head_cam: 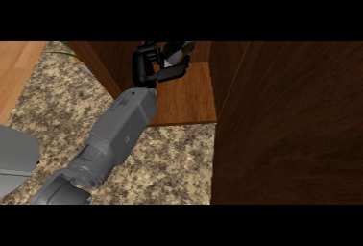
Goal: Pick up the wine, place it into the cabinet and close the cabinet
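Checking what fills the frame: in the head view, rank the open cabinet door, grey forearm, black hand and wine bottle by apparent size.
1. cabinet door, close to the camera, which enlarges it.
2. forearm.
3. hand.
4. wine bottle, partly hidden behind the hand, so 3 and 4 are unsure.

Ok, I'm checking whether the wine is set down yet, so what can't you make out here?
Head view only:
- Wine bottle: mostly hidden by the left hand curled round it, top cut off by the upper edge.
- Whether it touches the cabinet shelf: its base is behind the hand.
- Right hand: out of view.
- Grey shape at the left edge: cut off, unidentifiable.
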